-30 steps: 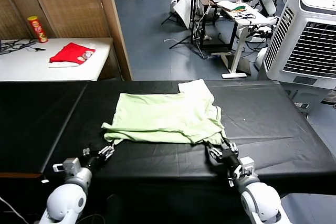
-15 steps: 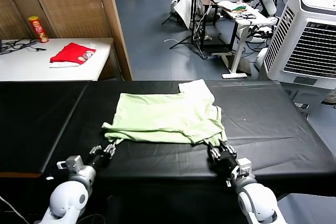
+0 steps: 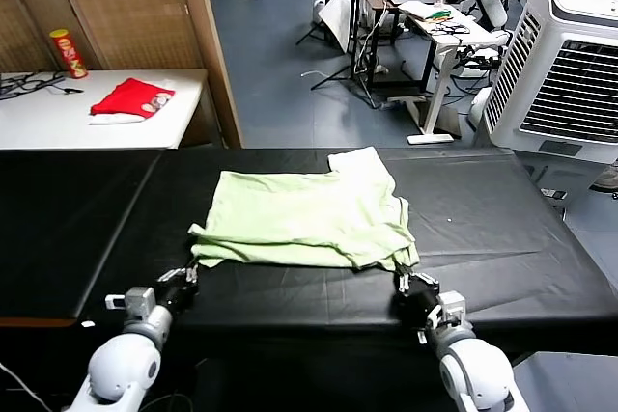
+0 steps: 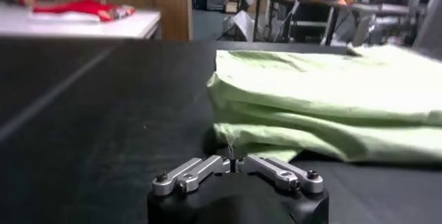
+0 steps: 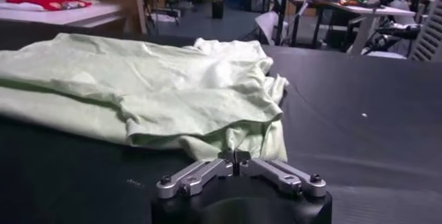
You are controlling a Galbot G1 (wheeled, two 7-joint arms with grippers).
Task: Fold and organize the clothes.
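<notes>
My left jaws [image 4: 233, 165] pinch the near left hem of the one T-shirt [image 3: 304, 217]; my right jaws [image 5: 235, 160] pinch its near right corner. It lies folded, mid black bench [image 3: 502, 238]. One red garment [image 3: 127, 98] lies well apart.

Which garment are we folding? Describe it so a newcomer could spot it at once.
Start at the black table right in front of the robot. The T-shirt lies partly folded in the middle of it, near the front edge, between the left gripper and right gripper. It is pale green and wrinkled, unlike the red garment on the white table behind.
</notes>
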